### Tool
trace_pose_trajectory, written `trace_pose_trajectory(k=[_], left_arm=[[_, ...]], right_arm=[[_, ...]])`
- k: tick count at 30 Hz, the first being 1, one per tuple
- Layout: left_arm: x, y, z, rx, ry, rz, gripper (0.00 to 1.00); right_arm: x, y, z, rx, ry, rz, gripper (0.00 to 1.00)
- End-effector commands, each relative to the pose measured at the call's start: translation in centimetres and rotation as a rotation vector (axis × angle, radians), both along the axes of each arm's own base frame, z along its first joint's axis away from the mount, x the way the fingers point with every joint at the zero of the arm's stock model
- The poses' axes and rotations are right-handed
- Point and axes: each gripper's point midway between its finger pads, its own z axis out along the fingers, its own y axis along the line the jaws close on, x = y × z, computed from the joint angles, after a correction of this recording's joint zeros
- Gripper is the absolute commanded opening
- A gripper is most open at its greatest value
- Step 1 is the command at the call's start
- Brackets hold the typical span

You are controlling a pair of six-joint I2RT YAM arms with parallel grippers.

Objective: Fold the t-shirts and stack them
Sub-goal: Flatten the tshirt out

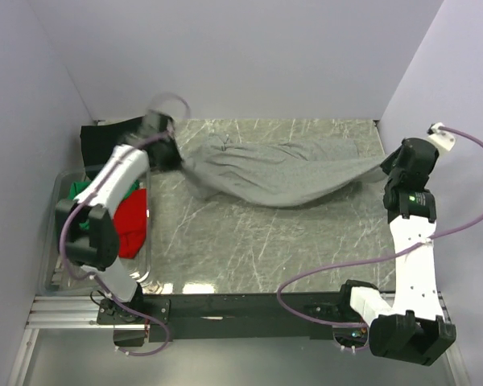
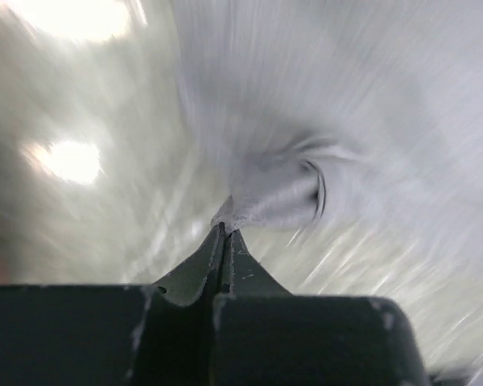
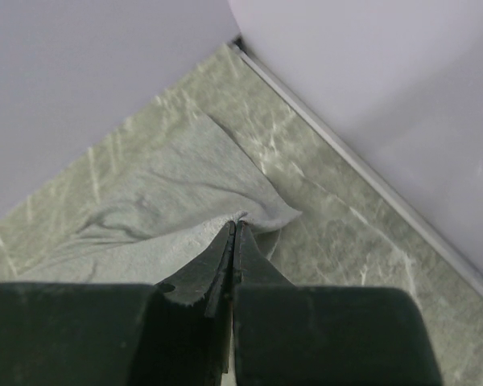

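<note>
— Where is the large, soft heather-grey t-shirt (image 1: 282, 173)?

— Right of the clear plastic bin (image 1: 55, 269). It's strung out in a long sagging band across the marbled grey-green tabletop (image 1: 249, 249), about level with the bin's far end. An arm pinches each end.

— So the left gripper (image 2: 223, 229) has hold of it?

— Yes. Its two dark fingers are pressed flat together with no gap, and a twisted nub of grey cloth sticks out from the tips. That's the end nearest the bin, just past its far right corner. The left wrist view is smeared, so I can't tell which part of the shirt it has.

— And the right gripper (image 3: 236, 225)?

— Same there: clamped tight, with an edge of the grey cloth nipped between the tips. It has the end farthest from the bin, close to the right-hand wall. The cloth fans out from the pinch back towards the bin.

— Is the middle off the table?

— I can't tell. It droops lowest about halfway along.

— What's in the bin?

— A crumpled red t-shirt (image 1: 131, 225) sits against its right wall. A green t-shirt (image 1: 82, 191) is just left of that, partly under the left arm. A black t-shirt (image 1: 105, 138) lies at the bin's far end, beside the grey one's left tip.
</note>
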Motion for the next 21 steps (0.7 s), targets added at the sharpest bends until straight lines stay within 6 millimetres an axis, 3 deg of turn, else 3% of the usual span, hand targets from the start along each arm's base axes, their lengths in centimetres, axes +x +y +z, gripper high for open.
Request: trace_pose_trajectory(k=[1,2,3,4,5,8,9,10,11,13,14,15,18,19,21], left_arm=[[3.8,5.6,12.5,0.019,-0.299,0.181,0.00],[5.0,6.6,16.6,0.015,-0.397,0.204,0.00],[5.3,6.7,18.6,0.012,-0.438,0.212,0.00],[5.6,7.8,20.6,0.024,-0.481,0.232,0.00],[5.9,8.8,24.5,0.033,-0.560,0.266,0.00],[5.6,11.5,30.3,0.054,-0.689,0.351,0.00],[4.9,12.5,34.0,0.051,-0.783,0.393,0.00],[4.4,13.6,35.9,0.044,-0.838,0.431,0.00],[3.1,14.0,39.6,0.020,-0.950,0.454,0.00],[1.3,14.8,43.5,0.008,-1.086,0.484,0.00],[-1.0,14.9,45.6,-0.005,-1.162,0.485,0.00],[-2.2,15.0,48.8,-0.033,-1.289,0.491,0.00],[-6.8,15.3,54.0,-0.065,-1.492,0.499,0.00],[-7.9,15.2,55.2,-0.069,-1.535,0.485,0.00],[-9.3,14.8,57.4,-0.091,-1.605,0.461,0.00]], right_arm=[[-0.9,0.2,7.3,-0.083,-0.151,0.041,0.00],[-1.2,0.3,8.7,-0.099,-0.169,0.050,0.00],[-1.2,0.5,8.6,-0.103,-0.163,0.062,0.00],[-1.5,0.7,10.2,-0.116,-0.194,0.072,0.00],[-1.7,0.8,11.1,-0.127,-0.210,0.080,0.00],[-3.2,0.9,15.0,-0.162,-0.287,0.064,0.00],[-4.0,0.9,16.5,-0.177,-0.323,0.058,0.00],[-4.9,1.0,18.7,-0.197,-0.370,0.049,0.00],[-6.0,1.0,20.2,-0.219,-0.405,0.037,0.00],[-8.2,1.2,24.0,-0.259,-0.500,0.023,0.00],[-9.4,1.4,25.3,-0.285,-0.533,0.019,0.00],[-10.3,1.6,26.6,-0.305,-0.570,0.017,0.00],[-13.1,2.2,30.1,-0.357,-0.658,0.011,0.00],[-14.2,2.5,31.5,-0.370,-0.690,0.012,0.00],[-14.5,2.9,32.8,-0.376,-0.710,0.031,0.00]])
